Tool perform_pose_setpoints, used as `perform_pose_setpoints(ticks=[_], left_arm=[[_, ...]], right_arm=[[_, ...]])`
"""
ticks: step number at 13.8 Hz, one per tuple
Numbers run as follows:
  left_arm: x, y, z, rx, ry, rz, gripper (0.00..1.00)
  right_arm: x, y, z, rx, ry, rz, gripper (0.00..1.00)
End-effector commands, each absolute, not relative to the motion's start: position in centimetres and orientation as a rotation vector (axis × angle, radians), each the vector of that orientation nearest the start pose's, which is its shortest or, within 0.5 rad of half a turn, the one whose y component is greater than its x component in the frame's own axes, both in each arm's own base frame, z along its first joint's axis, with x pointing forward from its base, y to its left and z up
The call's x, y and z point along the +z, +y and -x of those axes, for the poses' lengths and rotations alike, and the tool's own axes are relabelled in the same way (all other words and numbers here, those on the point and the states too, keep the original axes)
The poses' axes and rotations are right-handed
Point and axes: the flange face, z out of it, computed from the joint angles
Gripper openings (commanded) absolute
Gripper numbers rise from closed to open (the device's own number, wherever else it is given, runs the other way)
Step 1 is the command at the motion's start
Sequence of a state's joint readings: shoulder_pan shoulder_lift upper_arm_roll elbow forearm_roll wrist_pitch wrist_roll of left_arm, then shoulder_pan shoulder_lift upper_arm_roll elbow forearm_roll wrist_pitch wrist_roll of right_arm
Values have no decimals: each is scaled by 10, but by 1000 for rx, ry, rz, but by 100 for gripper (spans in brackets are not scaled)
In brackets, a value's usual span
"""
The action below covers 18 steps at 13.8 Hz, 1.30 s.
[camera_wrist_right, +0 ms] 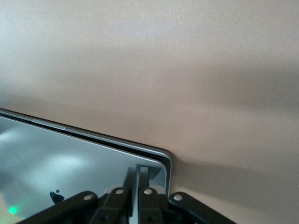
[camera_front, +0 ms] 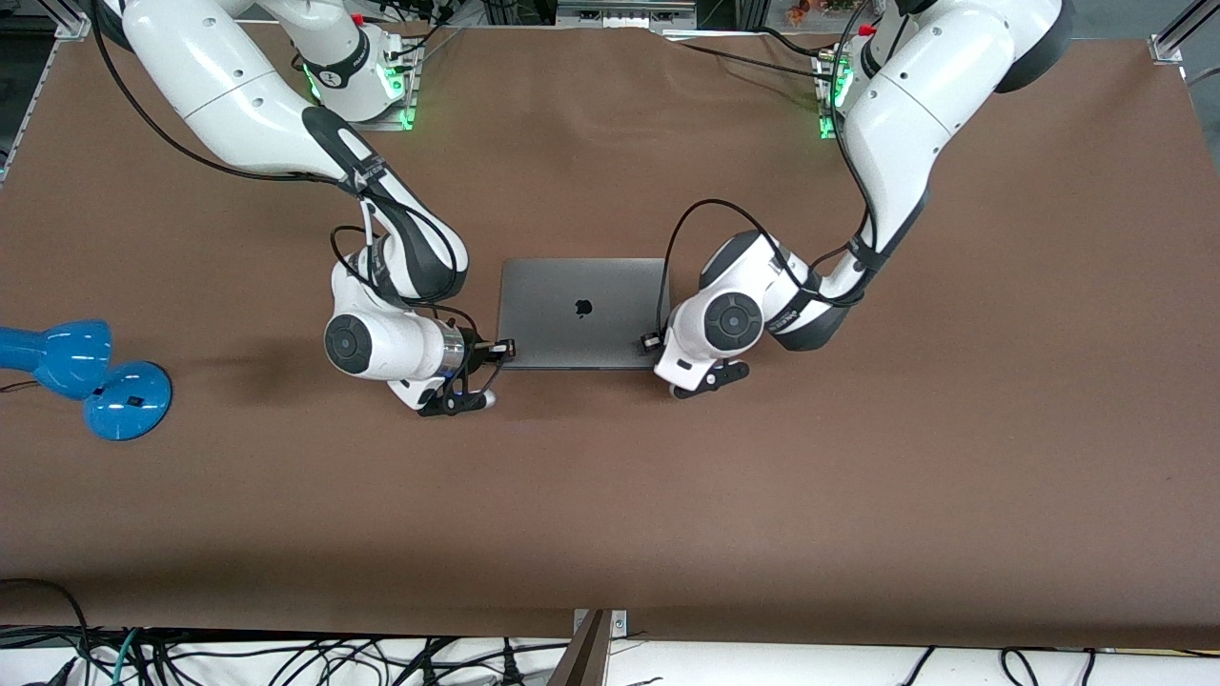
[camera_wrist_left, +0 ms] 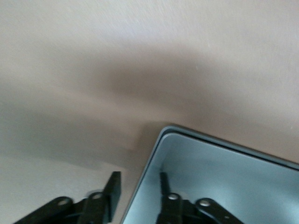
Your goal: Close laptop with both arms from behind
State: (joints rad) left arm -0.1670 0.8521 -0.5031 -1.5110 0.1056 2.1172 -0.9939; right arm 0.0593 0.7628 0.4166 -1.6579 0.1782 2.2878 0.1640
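The grey laptop [camera_front: 581, 310] lies flat on the brown table with its lid down and the black logo facing up. Only a thin dark seam shows between lid [camera_wrist_right: 70, 163] and base. My left gripper [camera_front: 651, 343] is low at the lid corner toward the left arm's end. It is open [camera_wrist_left: 138, 176], one finger over the lid [camera_wrist_left: 224, 186] and one over the table, nothing between them. My right gripper [camera_front: 506, 348] sits low over the lid's corner toward the right arm's end. Its fingers [camera_wrist_right: 138, 169] are together and hold nothing.
A blue lamp-like object [camera_front: 86, 376] lies on the table near the right arm's end. The brown table surface [camera_front: 610, 495] stretches wide around the laptop. Cables hang along the table's edge nearest the front camera.
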Motion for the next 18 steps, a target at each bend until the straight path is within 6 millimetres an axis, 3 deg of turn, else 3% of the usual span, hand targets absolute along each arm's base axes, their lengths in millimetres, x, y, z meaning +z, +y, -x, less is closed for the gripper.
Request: perform_pose_setpoints(ticks=[1,2,3,5,9,13,15,18], left_arm=[[215,-380,-579,466,-570,3120,100],[222,-381,-576,476,-556,3105,100],[231,-378,-575,482,-542,3089,100],[247,-376,-572,486,-526,3065,100],[297,-369,-565,474,-424,3045,100],[367,-337,-564,503,-403,3040,100],[402,-329,-553,480,-328,3021,100],[447,-291,-549,467,-241,3008,100]], right_arm=[[210,280,-623,247,-148,2765,76],[218,270,-628,223,-123,2773,96],[232,262,-634,190,-115,2789,99],[267,252,-636,186,-127,2810,100],[352,200,-641,207,-77,2882,100],[432,136,-637,260,9,2942,100],[469,108,-634,220,34,2989,100],[523,90,-621,73,2,3120,100]])
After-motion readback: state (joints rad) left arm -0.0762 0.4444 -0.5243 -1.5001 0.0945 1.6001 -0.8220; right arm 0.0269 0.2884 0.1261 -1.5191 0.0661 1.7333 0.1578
